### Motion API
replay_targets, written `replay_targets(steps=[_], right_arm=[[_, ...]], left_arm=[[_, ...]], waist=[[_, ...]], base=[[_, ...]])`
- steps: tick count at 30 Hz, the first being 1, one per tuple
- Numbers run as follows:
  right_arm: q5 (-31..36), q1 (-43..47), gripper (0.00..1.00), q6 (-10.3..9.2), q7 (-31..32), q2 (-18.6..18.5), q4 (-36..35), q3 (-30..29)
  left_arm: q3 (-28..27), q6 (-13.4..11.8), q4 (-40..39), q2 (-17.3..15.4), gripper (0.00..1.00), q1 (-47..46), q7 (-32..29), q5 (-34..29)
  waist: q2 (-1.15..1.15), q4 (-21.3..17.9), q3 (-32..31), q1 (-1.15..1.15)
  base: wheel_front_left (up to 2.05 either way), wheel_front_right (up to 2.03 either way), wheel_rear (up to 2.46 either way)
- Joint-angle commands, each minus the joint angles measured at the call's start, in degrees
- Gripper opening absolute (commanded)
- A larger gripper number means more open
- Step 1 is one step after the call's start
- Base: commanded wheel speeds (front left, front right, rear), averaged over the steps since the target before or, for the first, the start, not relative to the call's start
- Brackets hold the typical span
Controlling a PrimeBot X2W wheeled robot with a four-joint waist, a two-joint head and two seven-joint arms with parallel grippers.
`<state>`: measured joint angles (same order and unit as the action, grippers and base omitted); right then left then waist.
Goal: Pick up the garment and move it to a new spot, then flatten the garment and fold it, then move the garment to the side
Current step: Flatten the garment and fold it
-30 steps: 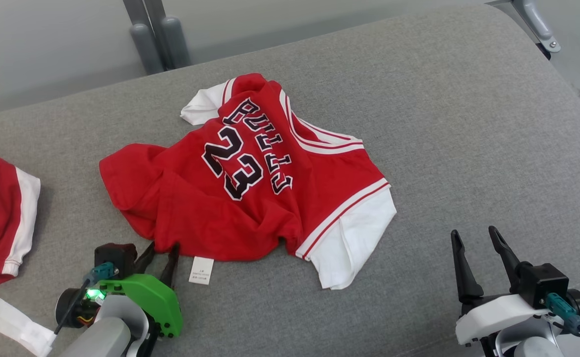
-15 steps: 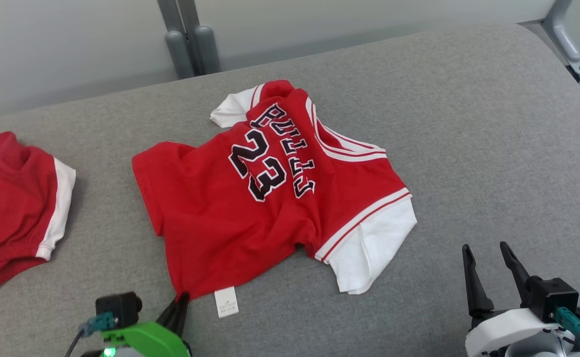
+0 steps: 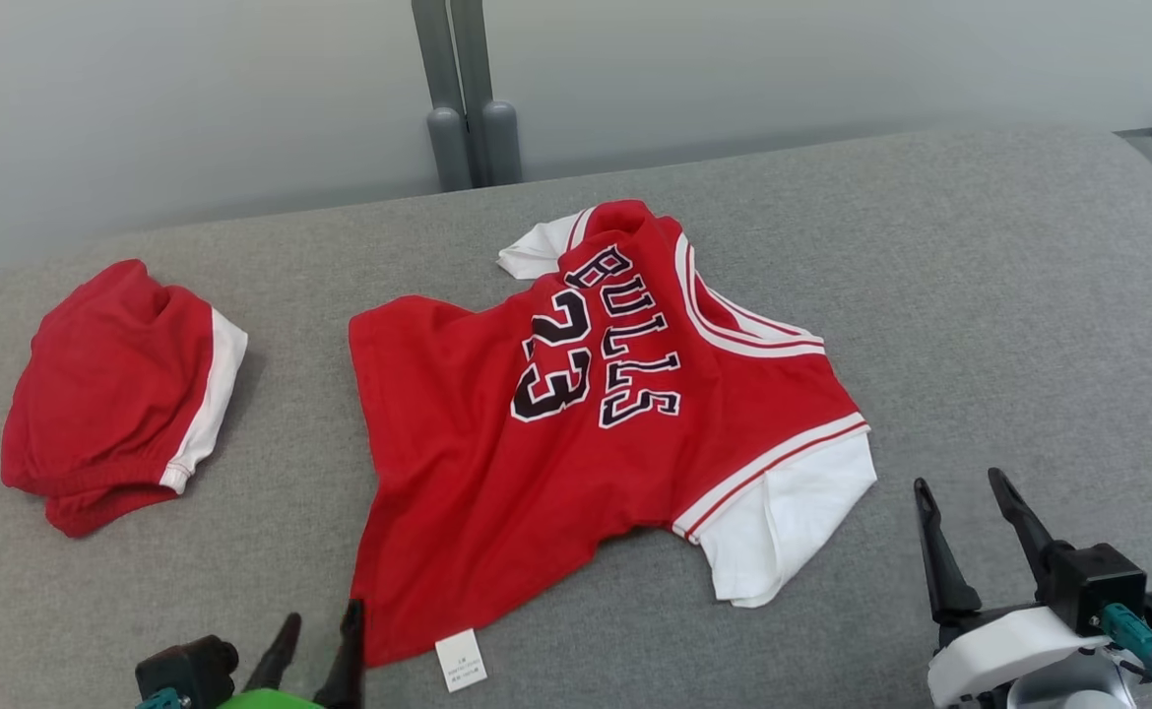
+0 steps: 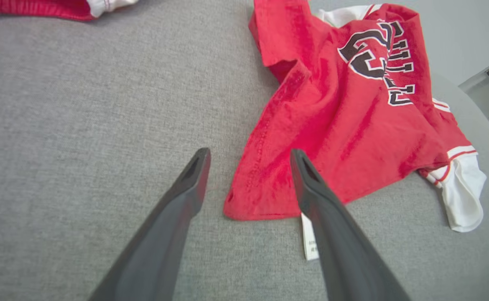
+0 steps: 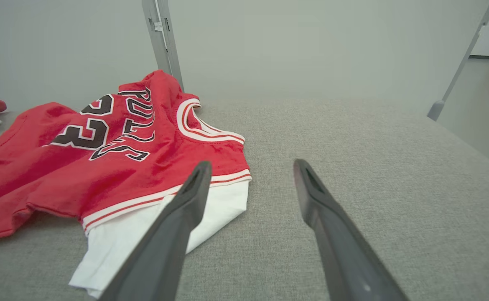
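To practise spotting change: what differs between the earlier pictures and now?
The left gripper dragged the hem corner of the red number-23 jersey toward the robot, spreading it flatter, then let go and opened. The right gripper stayed open and idle; the red-and-white shorts lay unmoved.

One red jersey (image 3: 497,463); one pair of red shorts (image 3: 113,384), left of the jersey; one white label (image 3: 461,660) at its hem; my four fingers (image 3: 938,551).
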<state>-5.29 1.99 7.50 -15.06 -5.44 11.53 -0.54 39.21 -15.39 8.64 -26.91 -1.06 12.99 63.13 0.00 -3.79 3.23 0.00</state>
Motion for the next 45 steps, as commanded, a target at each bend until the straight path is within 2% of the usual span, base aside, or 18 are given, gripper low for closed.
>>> replay_targets(steps=[1,5,8,12,16,18,22,26,34,45], right_arm=[[0.64,-0.37,1.0,-0.02,-0.17,-0.64,-0.8,-0.55],[0.8,0.8,1.0,-0.02,-0.17,-1.36,-3.25,-2.45],[0.88,1.47,1.0,-0.02,-0.17,-1.84,-4.88,-3.95],[1.18,2.59,1.0,-0.02,-0.17,-2.16,-5.8,-6.22],[1.71,3.58,1.0,-0.02,-0.17,-1.88,-5.18,-7.75],[2.17,3.92,1.0,-0.02,-0.17,-1.63,-4.32,-8.03],[3.14,4.28,1.0,-0.02,-0.18,-0.97,-2.51,-7.7],[3.45,3.77,1.0,-0.02,-0.18,-0.22,-1.98,-7.64],[3.58,2.69,1.0,-0.02,-0.17,0.11,-1.82,-6.74],[3.49,2.46,1.0,-0.02,-0.17,0.22,-2.27,-6.27]], left_arm=[[-1.75,-1.33,-0.18,-0.05,1.0,1.08,1.48,-3.35],[-10.31,-2.25,-4.14,2.69,1.0,3.94,2.15,-16.02],[-17.51,-0.73,-7.51,6.97,1.0,8.0,2.13,-24.22],[-27.12,2.82,-10.09,12.99,1.0,13.03,2.15,-34.57],[-34.61,8.0,-9.39,18.71,1.0,16.65,2.15,-42.2],[-37.33,10.84,-8.86,20.53,1.0,17.46,2.16,-45.17],[-41.55,16.22,-6.5,22.93,1.0,17.78,2.15,-48.56],[-43.74,18.99,-5.5,23.76,1.0,17.02,2.16,-50.4],[-44.24,20.3,-4.63,24.02,1.0,15.9,2.16,-49.97],[-43.85,19.5,-4.24,24.03,1.0,15.64,2.16,-50.08]], waist=[[0.0,-0.58,-1.25,0.0],[0.0,-0.86,-2.62,0.0],[0.0,-0.86,-3.47,0.0],[0.0,-1.03,-4.5,0.0],[0.0,-1.17,-4.71,0.0],[0.0,-1.07,-4.55,0.0],[0.0,-0.71,-4.36,0.0],[0.0,-0.54,-4.28,0.0],[0.0,-0.67,-4.18,0.0],[0.0,-1.04,-4.07,0.0]], base=[[0.0,0.0,0.0],[0.0,0.0,0.0],[0.0,0.0,0.0],[0.0,0.0,0.0],[0.0,0.0,0.0],[0.0,0.0,0.0],[0.0,0.0,0.0],[0.0,0.0,0.0],[0.0,0.0,0.0],[0.0,0.0,0.0]])
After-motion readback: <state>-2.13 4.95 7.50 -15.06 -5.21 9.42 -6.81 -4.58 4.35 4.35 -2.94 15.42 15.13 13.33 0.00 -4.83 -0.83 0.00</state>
